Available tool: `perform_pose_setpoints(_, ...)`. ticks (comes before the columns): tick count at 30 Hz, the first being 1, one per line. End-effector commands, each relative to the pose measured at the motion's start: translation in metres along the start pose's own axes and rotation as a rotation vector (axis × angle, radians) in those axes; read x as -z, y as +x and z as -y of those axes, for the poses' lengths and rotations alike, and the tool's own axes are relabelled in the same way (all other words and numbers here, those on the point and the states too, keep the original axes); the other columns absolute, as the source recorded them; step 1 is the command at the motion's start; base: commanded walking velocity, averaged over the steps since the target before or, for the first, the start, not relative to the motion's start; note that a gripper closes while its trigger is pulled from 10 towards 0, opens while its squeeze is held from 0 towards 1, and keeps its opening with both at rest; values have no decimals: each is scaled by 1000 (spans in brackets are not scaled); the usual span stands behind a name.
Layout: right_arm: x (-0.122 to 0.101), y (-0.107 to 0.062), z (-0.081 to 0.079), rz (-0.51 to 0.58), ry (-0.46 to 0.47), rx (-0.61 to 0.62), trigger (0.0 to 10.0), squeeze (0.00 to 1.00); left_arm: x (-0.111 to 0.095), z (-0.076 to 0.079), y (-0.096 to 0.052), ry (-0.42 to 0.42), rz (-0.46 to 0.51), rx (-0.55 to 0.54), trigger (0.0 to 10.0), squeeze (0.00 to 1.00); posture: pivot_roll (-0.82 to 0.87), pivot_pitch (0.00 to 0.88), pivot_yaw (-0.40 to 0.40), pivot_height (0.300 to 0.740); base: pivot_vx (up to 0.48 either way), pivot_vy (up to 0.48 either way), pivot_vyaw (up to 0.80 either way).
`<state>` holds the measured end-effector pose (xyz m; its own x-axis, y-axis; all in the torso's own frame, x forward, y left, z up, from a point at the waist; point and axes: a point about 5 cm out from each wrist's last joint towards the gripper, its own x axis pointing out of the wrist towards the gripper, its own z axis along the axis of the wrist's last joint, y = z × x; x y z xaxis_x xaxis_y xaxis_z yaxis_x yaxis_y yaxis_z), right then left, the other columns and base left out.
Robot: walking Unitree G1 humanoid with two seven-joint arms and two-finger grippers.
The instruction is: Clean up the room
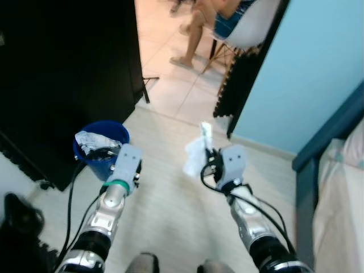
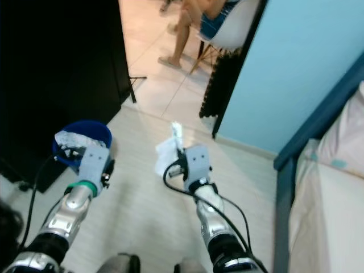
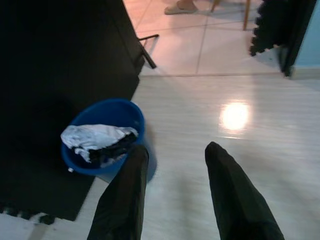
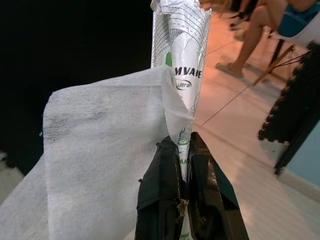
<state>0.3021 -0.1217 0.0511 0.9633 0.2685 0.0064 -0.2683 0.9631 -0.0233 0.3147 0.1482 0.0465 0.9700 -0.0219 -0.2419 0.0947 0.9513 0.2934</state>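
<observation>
Right gripper [image 4: 184,150] is pinched tight on a white wipe [image 4: 105,150] together with a printed white-and-green wrapper [image 4: 182,45], "Ultra" legible on it, rest of the label too cut off to read. Both items stick up past the fingertips, held in the air over the pale plank floor [image 1: 170,205], roughly centre of the head views. Left gripper [image 3: 172,155] has its two black fingers spread with nothing between them, held above the floor just beside the blue bucket [image 3: 87,162]. The bucket sits on the floor against a black cabinet [image 1: 62,74], to the robot's front-left, and has crumpled white and dark trash [image 3: 97,140] inside, possibly plastic film, hard to tell. The held wipe is well apart from the bucket, off to its right. Ahead, a doorway opens onto a tiled floor [image 1: 182,94] where a person [image 1: 196,28] sits on a white chair [image 1: 250,25], legs and a sandalled foot visible. Black foam mat pieces [image 1: 236,85] lean at the door edge by a light blue wall [image 1: 307,68]. On the right is a bed with a blue frame [image 1: 327,133].
</observation>
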Motion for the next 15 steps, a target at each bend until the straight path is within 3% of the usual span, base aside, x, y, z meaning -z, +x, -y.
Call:
perform_pose_setpoints(1, 2, -1, 3, -13, 14, 12, 10000, 0, 5, 4, -1, 7, -22, 15, 10000, 0, -11, 0, 14, 685, 461, 0, 0)
perform_pose_setpoints(15, 1, -1, 6, -15, 6, 23, 10000, 0, 5, 4, 0, 16, -28, 2, 10000, 0, -10, 0, 12, 685, 460, 0, 53)
